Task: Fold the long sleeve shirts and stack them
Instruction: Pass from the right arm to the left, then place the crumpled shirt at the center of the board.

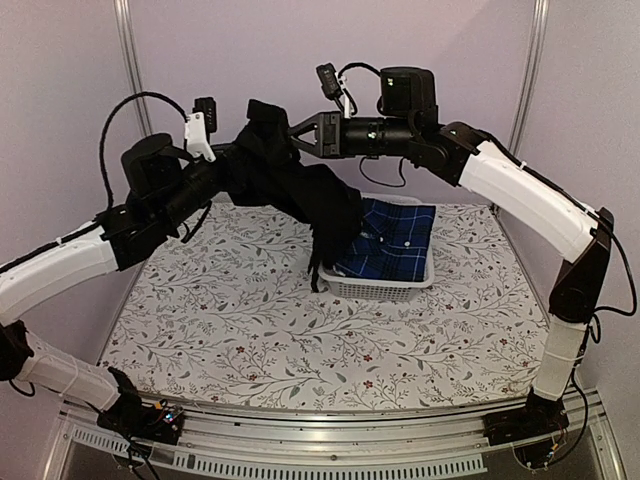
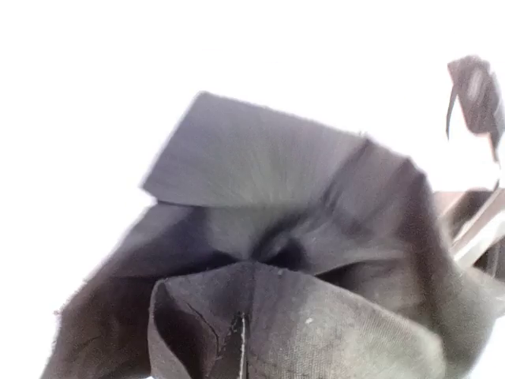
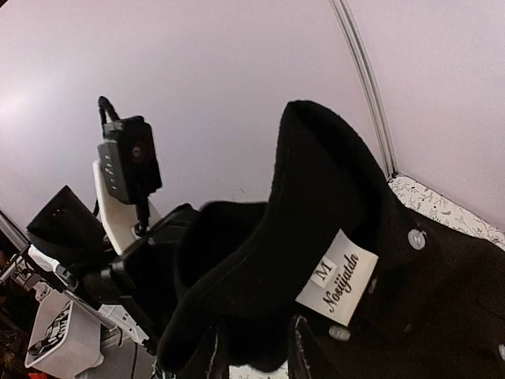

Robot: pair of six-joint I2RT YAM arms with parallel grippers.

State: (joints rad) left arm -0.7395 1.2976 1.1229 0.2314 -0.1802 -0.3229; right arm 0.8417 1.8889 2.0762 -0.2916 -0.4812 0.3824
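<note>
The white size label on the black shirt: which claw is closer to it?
Right. The right gripper sits at the collar of the black shirt, with the label just beside it. The left gripper clamps the same shirt farther off, past the collar fold.

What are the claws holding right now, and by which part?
The black shirt. The left claw is shut on bunched cloth near its top. The right claw straddles the collar, but whether it grips cannot be told.
</note>
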